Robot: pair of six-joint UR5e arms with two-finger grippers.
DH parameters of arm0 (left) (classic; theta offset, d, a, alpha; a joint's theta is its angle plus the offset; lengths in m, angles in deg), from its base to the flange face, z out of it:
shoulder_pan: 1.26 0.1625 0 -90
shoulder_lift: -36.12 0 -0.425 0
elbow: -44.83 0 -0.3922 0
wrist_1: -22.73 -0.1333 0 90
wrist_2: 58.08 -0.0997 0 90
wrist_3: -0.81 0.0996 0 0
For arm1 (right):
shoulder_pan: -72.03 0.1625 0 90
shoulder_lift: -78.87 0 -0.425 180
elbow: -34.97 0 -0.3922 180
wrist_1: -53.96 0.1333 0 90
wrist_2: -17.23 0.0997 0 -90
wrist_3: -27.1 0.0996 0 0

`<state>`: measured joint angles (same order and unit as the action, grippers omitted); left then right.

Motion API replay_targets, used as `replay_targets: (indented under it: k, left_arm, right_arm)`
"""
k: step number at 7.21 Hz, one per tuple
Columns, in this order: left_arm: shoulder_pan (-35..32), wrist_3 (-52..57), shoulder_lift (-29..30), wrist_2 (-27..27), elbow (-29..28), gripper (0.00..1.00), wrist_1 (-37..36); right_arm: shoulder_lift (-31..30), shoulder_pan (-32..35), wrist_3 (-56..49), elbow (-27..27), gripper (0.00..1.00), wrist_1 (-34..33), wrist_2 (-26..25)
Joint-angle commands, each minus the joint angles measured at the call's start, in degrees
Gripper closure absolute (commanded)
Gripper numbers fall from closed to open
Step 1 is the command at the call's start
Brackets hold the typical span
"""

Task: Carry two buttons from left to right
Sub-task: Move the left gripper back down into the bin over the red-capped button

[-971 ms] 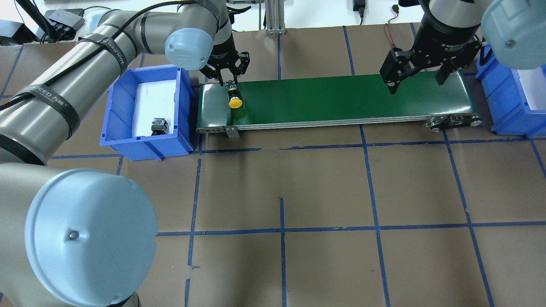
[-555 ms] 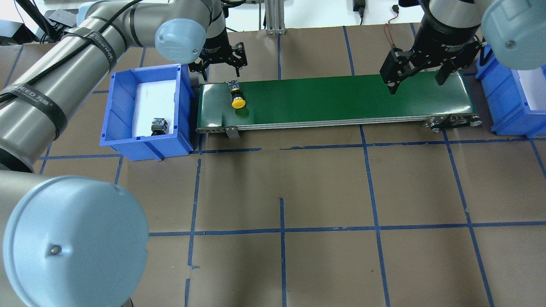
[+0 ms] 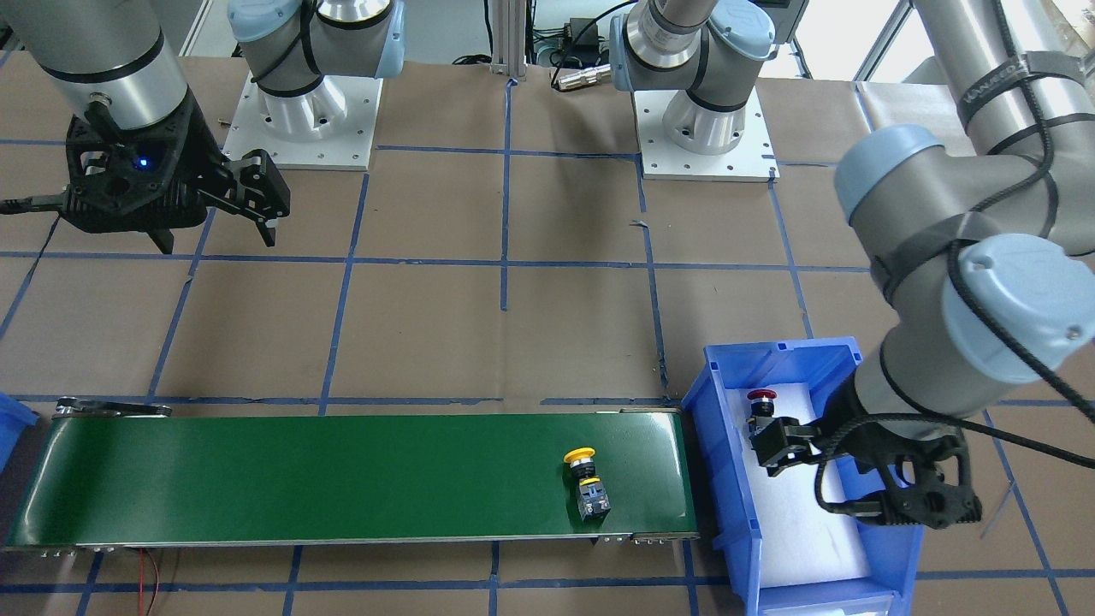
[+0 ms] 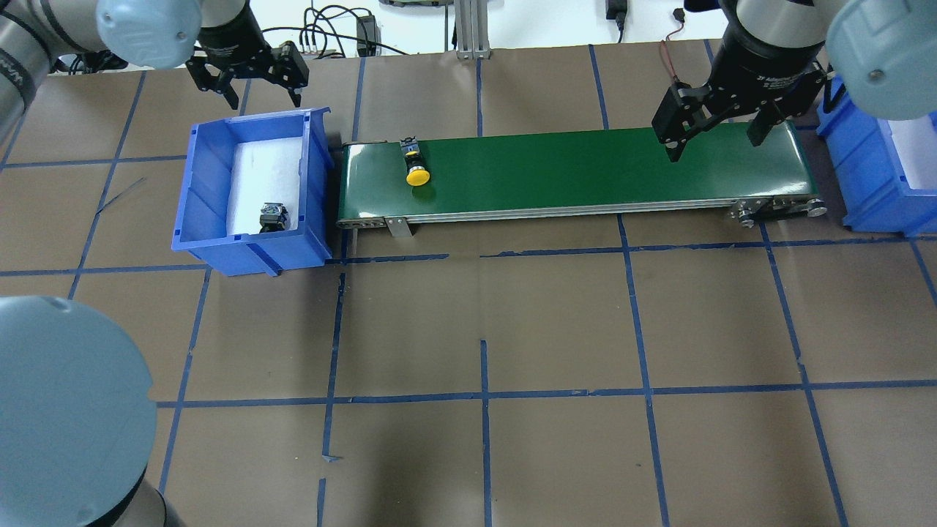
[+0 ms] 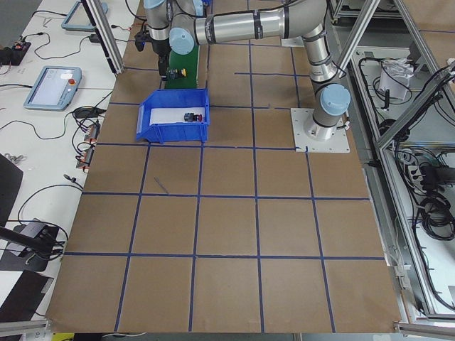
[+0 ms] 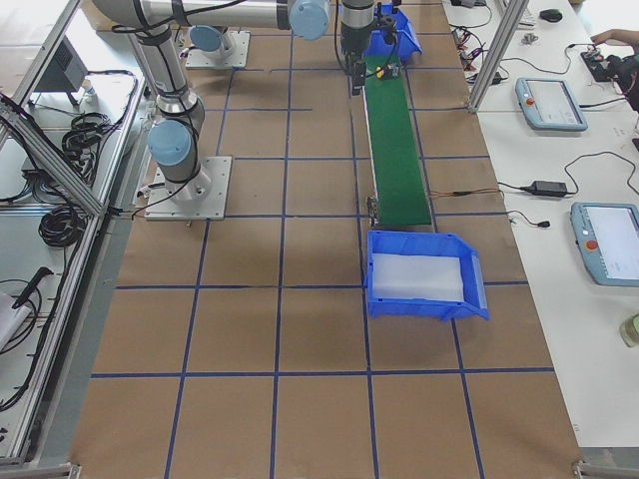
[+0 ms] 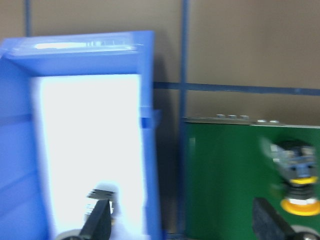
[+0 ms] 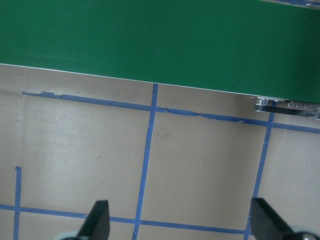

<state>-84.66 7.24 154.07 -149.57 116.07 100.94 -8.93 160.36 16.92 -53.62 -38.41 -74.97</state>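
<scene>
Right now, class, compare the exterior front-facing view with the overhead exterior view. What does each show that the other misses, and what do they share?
Only the front-facing view shows the red cap of the red button in the left bin, plus both arm base plates. Only the overhead view shows the white-lined inside of the right bin; there the binned button appears as just a grey-black block. Both show the yellow button lying on the green belt near the left bin, and the left gripper and right gripper open, holding nothing.

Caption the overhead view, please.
Yellow button lies on the green belt; the other button sits in the left blue bin.
</scene>
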Motion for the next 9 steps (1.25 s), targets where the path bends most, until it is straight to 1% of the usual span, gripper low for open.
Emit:
replay_targets:
  k: [1,3,4,5,7,8,9]
  left_arm:
    - [4.0,8.0,-1.0,1.1,4.6,0.0,-1.5]
    - [4.1,7.2,-5.2,0.6,13.8,0.02,-7.0]
    - [3.9,7.0,-5.4,0.4,16.7,0.04,-10.4]
    - [3.9,5.6,-5.4,0.5,18.3,0.05,-11.4]
    - [3.9,5.2,-4.8,0.7,19.6,0.12,-12.7]
    - [3.9,5.0,-4.1,0.6,19.6,0.25,-12.8]
    - [3.9,4.0,-4.0,0.5,20.2,0.26,-12.7]
  right_arm:
    - [0.1,0.0,0.1,0.0,0.0,0.0,0.2]
    - [0.0,0.0,4.0,-0.1,0.0,0.2,1.1]
    - [-0.1,0.0,5.8,0.0,0.0,0.2,2.9]
    - [-0.1,0.1,5.9,0.0,0.0,0.6,3.0]
    - [-0.2,0.1,5.3,0.0,0.0,0.9,3.1]
    - [-0.1,0.1,5.3,0.0,0.0,0.9,3.1]
    - [0.0,0.1,5.1,0.0,0.0,0.9,3.0]
